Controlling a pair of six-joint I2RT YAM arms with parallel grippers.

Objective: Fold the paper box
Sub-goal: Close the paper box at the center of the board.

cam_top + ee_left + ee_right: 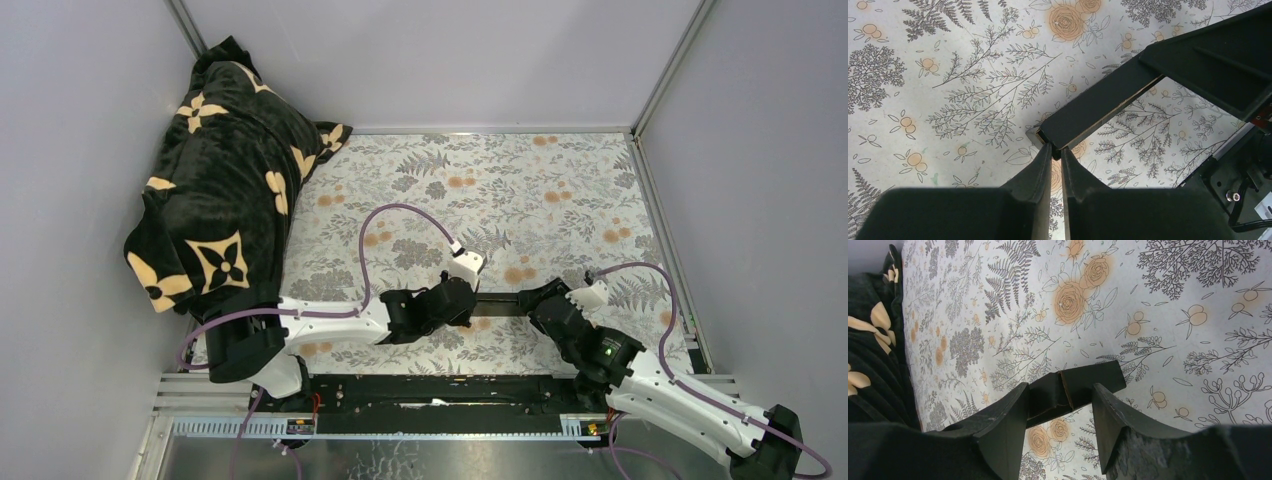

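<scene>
Floral tbl cover (560,180) | paper box (497,299) | long axis L-R across tbl

Left claw (1057,149), fingers nearly together, tips at the left end of the box (1098,107); floral table (948,100) beneath.

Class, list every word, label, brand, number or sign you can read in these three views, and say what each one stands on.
No text can be read in any view.
The paper box: plain black, no print.
The blanket: cream flower motifs only, no letters.
The tablecloth: printed ferns and blossoms only.
The base rail: any marking is too small to read.
</scene>
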